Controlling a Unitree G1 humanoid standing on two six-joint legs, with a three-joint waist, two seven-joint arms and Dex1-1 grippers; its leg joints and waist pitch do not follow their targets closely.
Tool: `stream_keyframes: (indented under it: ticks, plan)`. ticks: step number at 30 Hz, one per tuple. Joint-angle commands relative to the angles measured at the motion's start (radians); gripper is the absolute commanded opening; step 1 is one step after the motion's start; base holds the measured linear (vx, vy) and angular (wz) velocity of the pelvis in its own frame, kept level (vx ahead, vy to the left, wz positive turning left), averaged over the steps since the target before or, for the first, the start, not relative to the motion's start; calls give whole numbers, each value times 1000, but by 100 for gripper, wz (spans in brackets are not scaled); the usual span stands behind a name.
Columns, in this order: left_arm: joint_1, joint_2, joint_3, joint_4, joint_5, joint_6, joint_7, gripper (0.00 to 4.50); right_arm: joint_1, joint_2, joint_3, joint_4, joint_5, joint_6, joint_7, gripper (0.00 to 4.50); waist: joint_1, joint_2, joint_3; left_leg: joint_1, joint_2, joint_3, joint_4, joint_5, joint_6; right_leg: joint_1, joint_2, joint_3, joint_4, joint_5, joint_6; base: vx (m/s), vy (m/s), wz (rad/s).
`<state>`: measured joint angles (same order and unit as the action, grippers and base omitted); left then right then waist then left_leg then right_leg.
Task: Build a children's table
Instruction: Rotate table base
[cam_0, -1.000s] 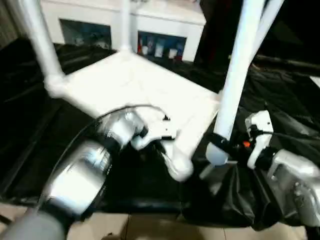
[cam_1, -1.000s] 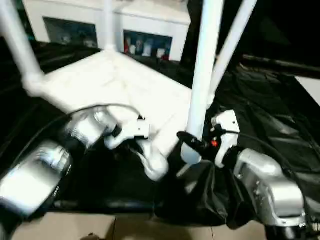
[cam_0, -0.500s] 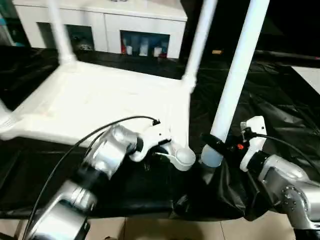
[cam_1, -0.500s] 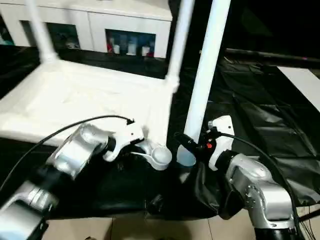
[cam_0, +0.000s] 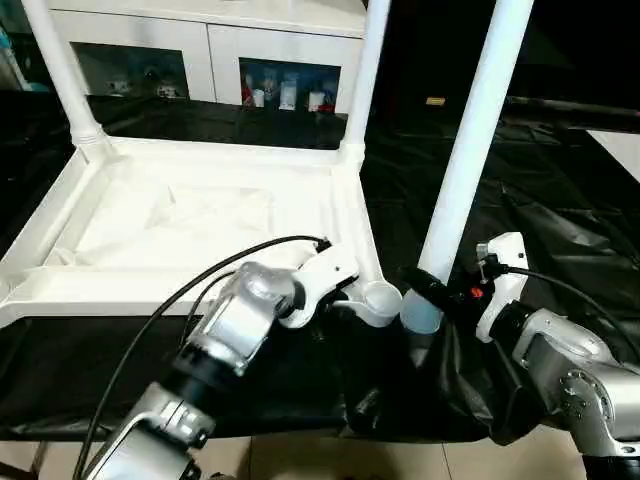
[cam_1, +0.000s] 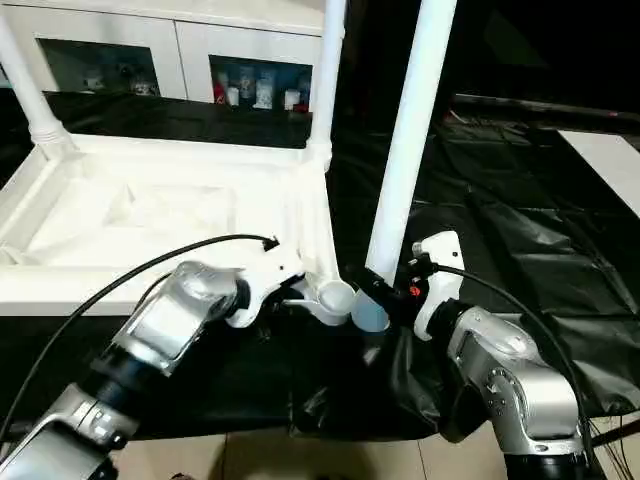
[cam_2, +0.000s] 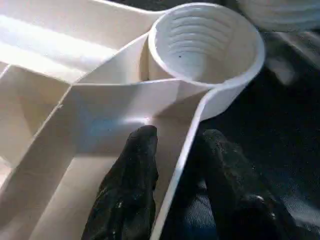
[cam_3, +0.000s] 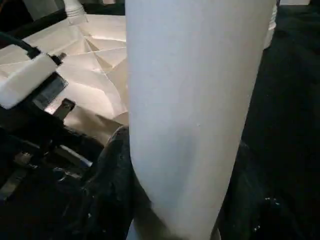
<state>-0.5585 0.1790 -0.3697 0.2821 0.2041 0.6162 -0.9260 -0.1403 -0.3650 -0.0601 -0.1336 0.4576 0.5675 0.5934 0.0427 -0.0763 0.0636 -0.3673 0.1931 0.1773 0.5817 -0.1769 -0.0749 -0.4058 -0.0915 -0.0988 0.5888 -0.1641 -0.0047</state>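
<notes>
The children's table top (cam_0: 200, 220) lies upside down on black sheeting, ribbed underside up. Two white legs (cam_0: 60, 70) (cam_0: 365, 70) stand in its far corner sockets. The near right corner socket (cam_0: 381, 297) is empty, and its ribbed bore (cam_2: 205, 45) shows in the left wrist view. My left gripper (cam_0: 345, 300) is partly open around the top's rim just behind that socket, one black finger (cam_2: 130, 190) on each side of the wall. My right gripper (cam_0: 425, 300) is shut on the lower end of another white leg (cam_0: 470, 150), held upright with its foot just right of the empty socket.
A white cabinet (cam_0: 210, 30) with glass doors stands behind the table. Crumpled black sheeting (cam_0: 560, 200) covers the ground to the right and in front. Pale floor tiles (cam_0: 300, 455) show at the near edge. A cable (cam_0: 180, 300) loops over my left forearm.
The table top has swung round, from a diamond to square with the cabinet. Its near socket, with my left gripper at the rim, moved right, up to the held leg. The camera shifted too.
</notes>
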Motion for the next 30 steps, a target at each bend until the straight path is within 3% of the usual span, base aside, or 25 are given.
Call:
stream_keyframes:
  ticks: [1,4,6,9,11,13,14,16,18,24,30]
  plan:
    - [4,21,-15,-40,-20,-54,-50,196,-24,-14,-2,17,-14,-28,15,185,15,-10,-62,0,43,-17,-70,-224,54,45,-67,53,-88,-395,-119,0,0,0]
    - [1,50,-23,-52,-22,-114,-76,198,-35,-23,5,32,-20,-37,30,185,20,-7,-62,0,43,-15,-70,-198,60,45,-64,54,-76,-302,-148,0,0,0]
    - [-9,91,-35,-53,-24,-234,-100,198,-44,-36,12,46,-23,-43,50,185,24,-7,-62,0,43,-14,-71,-204,61,47,-66,56,-75,-302,-150,0,0,0]
    - [-36,120,-28,-32,-26,-326,-103,198,-51,-49,19,54,-26,-47,68,185,30,0,-62,3,43,-15,-72,-221,49,48,-68,55,-76,-325,-142,0,0,0]
    - [-50,130,-21,-15,-37,-357,-122,198,-53,-54,22,58,-30,-52,76,185,30,-2,-61,4,43,-15,-72,-232,38,47,-68,55,-76,-334,-142,0,0,0]
    - [-66,150,-29,6,-48,-382,-175,198,-49,-57,26,57,-33,-55,82,185,33,8,-64,6,42,-15,-72,-244,23,48,-67,56,-78,-332,-142,0,0,0]
    - [-71,161,-36,15,-51,-392,-202,198,-48,-58,28,56,-36,-57,86,185,32,5,-64,4,40,-15,-72,-246,20,49,-67,56,-75,-330,-142,0,0,0]
    - [-87,168,-45,56,-55,-418,-232,179,-43,-57,29,48,-37,-58,90,185,32,18,-66,6,41,-16,-72,-248,13,49,-67,57,-72,-313,-146,0,0,0]
    - [-99,162,-46,96,-63,-433,-244,161,-41,-58,29,44,-36,-59,92,185,31,14,-68,6,40,-14,-70,-246,14,50,-65,57,-71,-288,-155,0,0,0]
    - [-134,143,-54,228,-73,-487,-264,110,-37,-56,24,45,-41,-71,92,185,33,23,-72,8,41,-15,-69,-247,11,54,-65,56,-65,-228,-188,0,0,0]
    - [-158,128,-42,288,-71,-495,-255,67,-28,-56,21,30,-37,-71,88,185,36,23,-72,7,39,-13,-66,-236,22,57,-67,56,-67,-260,-183,0,0,0]
